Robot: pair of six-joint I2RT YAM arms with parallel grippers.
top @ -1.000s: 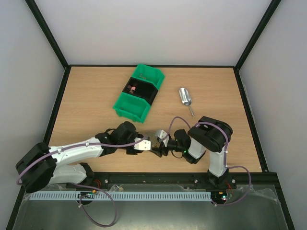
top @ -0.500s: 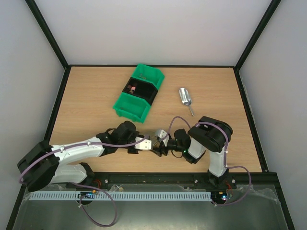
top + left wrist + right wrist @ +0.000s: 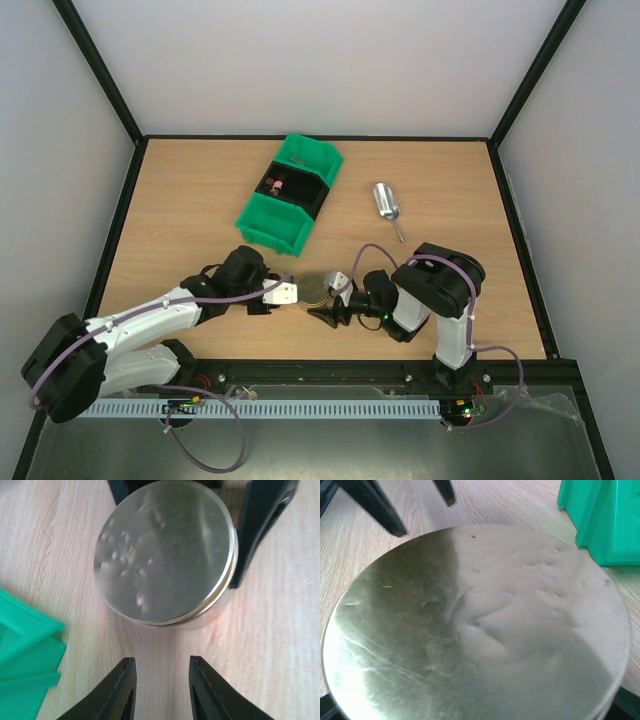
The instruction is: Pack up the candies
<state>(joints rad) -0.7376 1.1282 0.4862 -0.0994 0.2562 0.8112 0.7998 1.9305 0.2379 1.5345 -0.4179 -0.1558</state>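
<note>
Your candies [image 3: 277, 184] lie in the black bin [image 3: 300, 192], which is nested in the middle of the green bin [image 3: 268, 224] at the far centre of the table [image 3: 190, 200]. Only a few pink and red specks can be made out. They, both bins and the metal scoop [image 3: 386, 203] to the right lie where they were a second ago.

Well apart from them, near the front edge, stands the jar [image 3: 317, 288] with its dented metal lid [image 3: 165, 552]. You cannot see through the lid into it.

Your right gripper [image 3: 322, 294] has not moved. Its black fingers [image 3: 262, 525] stand either side of the jar, clamped on its wall. That arm is folded tight, elbow up, reaching left.

The change is on your left. The left gripper [image 3: 161, 690] was up against the jar a second ago. It has since drawn back to the left, and bare wood now shows between it and the jar. Its fingers are parted with nothing between them, pointing at the jar. The left arm lies low and stretched across the table from its base.
</note>
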